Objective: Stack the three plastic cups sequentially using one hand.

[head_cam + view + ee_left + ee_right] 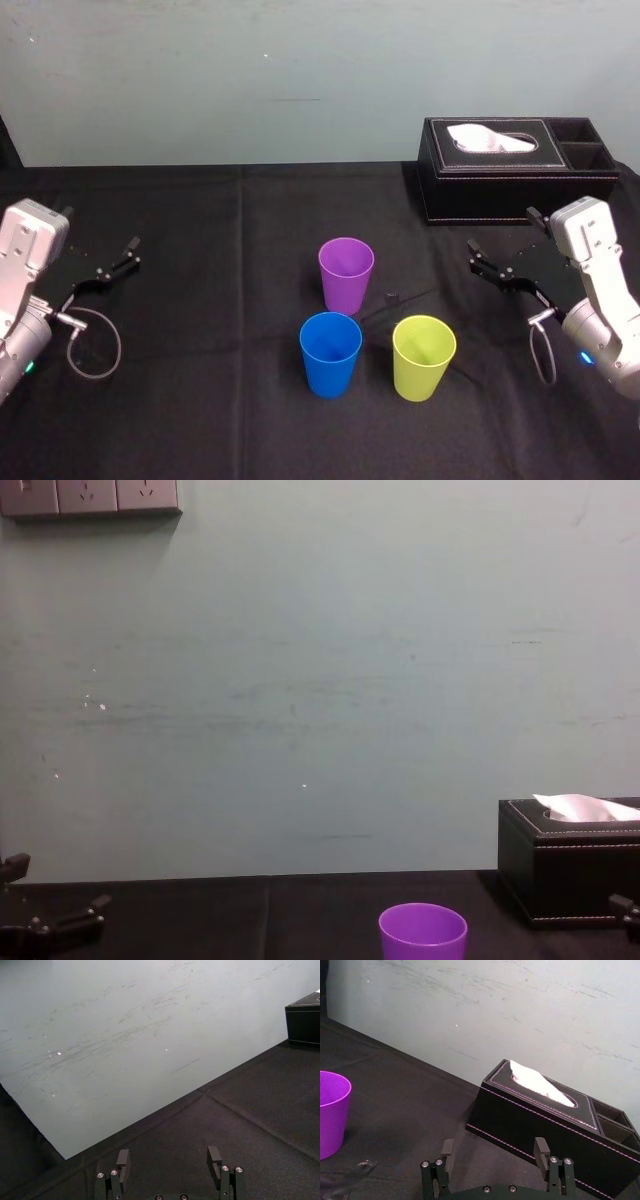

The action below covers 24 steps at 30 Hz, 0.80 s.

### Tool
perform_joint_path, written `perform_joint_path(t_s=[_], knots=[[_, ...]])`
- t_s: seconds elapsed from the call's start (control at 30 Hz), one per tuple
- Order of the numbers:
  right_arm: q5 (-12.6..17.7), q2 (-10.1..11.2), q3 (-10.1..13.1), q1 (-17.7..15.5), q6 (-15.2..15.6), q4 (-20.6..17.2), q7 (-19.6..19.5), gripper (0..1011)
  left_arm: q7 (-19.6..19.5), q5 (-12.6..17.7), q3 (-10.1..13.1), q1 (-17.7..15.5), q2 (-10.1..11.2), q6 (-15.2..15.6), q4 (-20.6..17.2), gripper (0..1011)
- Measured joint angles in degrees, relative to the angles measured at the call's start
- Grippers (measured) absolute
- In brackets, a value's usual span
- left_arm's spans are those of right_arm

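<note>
Three cups stand upright and apart at the middle of the black table: the purple cup (346,275) (330,1112) (422,932) farthest back, the blue cup (331,354) front left, the yellow-green cup (423,357) front right. My right gripper (502,230) (494,1145) hovers open and empty to the right of the cups, in front of the tissue box. At the table's left side, far from the cups, my left gripper (100,228) (168,1156) is also open and holds nothing.
A black tissue box (515,170) (545,1120) (570,865) with side compartments sits at the back right, close behind my right gripper. A small dark scrap (391,296) lies just right of the purple cup. A pale wall (300,680) backs the table.
</note>
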Motion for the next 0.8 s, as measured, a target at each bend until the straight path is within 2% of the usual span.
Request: perform_joint_path(t_s=[0.8], knots=[[0.0,0.0,0.0,0.0,0.0,0.0,0.0,1003,0.0,0.0,0.0,0.0,0.0,0.0,0.0,1011]])
